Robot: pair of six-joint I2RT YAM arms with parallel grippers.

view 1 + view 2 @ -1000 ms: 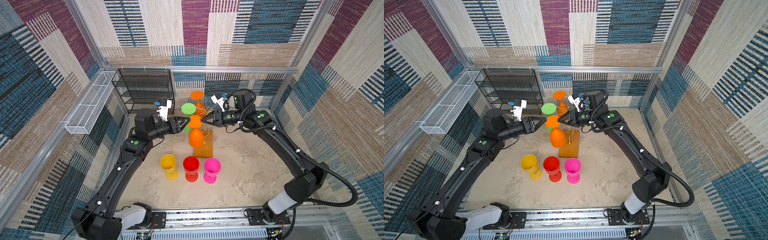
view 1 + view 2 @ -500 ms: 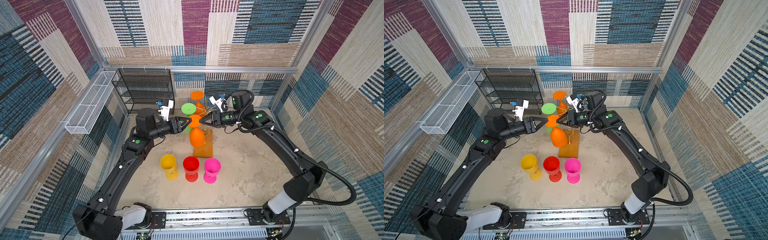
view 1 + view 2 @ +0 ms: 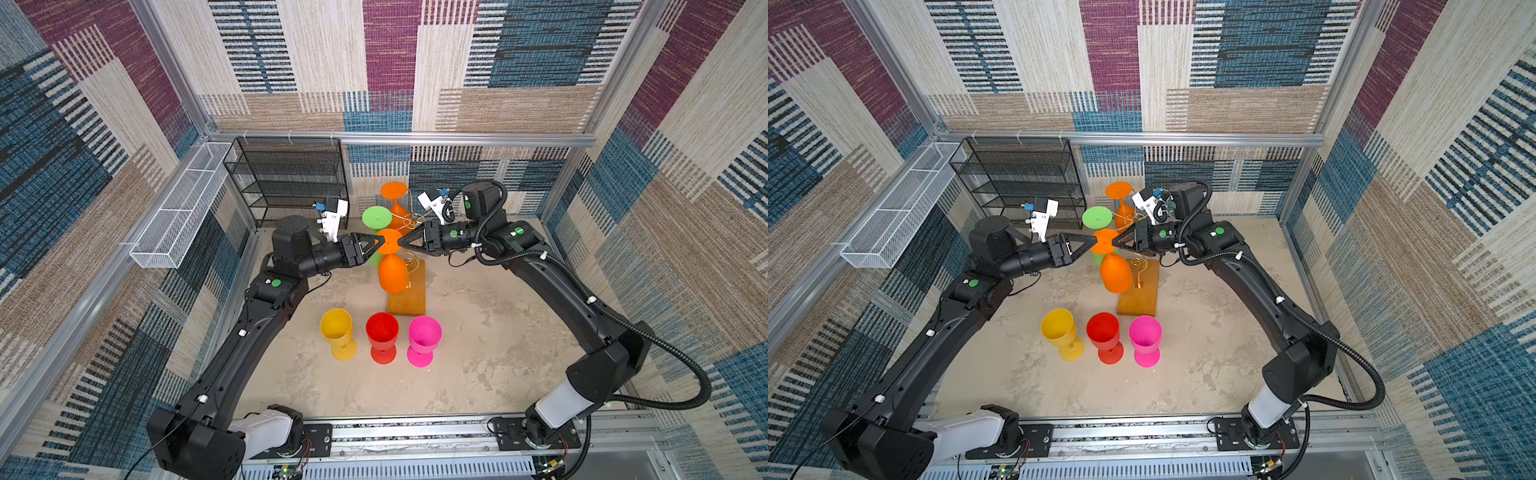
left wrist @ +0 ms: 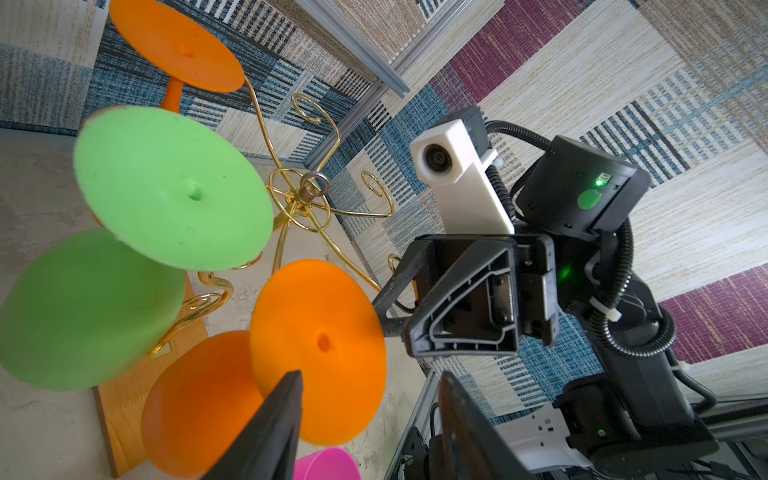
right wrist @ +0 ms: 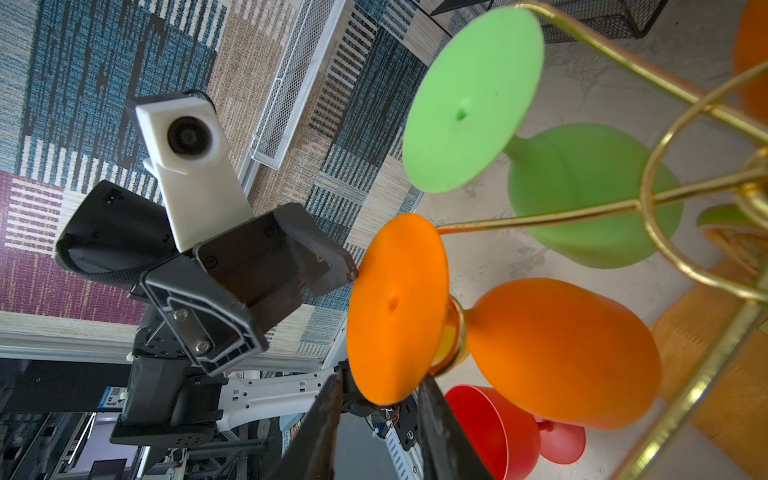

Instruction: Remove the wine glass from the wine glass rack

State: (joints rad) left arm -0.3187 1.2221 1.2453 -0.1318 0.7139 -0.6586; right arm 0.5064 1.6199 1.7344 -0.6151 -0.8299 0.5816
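Centre of frame in both top views: the wine glass point(image 3: 392, 272), orange, hangs bowl-down from a gold arm of the wine glass rack point(image 3: 409, 301), its flat foot uppermost.

The left gripper point(image 3: 376, 244) comes in from the left of the foot, jaws about half apart and holding nothing. Its tip sits at the rim, and we cannot tell whether it touches.

The right gripper point(image 3: 403, 242) comes in from the right, jaws narrower but parted. In the right wrist view they bracket the foot's lower rim, and we see no pinch there.

Step in hand, as we judge it: securing the foot before the slide-off. To do it well:
- Close the right jaws squarely across the thin foot, one pad on each face.
- Draw the stem outward along the wire toward the scroll's open end, without lifting.
- Keep the pull gentle (the rack looks light and its neighbours hang close) so nothing swings.

Count:
- On the rack, three glasses: this one, a second orange glass point(image 3: 395, 203) behind it, and a green glass point(image 3: 376, 216) up and left of it.
- On the table point(image 3: 478, 332), lower centre, three upright: yellow glass point(image 3: 337, 330), red glass point(image 3: 382, 332), pink glass point(image 3: 424, 334).
- One black mesh shelf point(image 3: 291, 183), upper left of centre.
- One white wire basket point(image 3: 178, 208), at far left.
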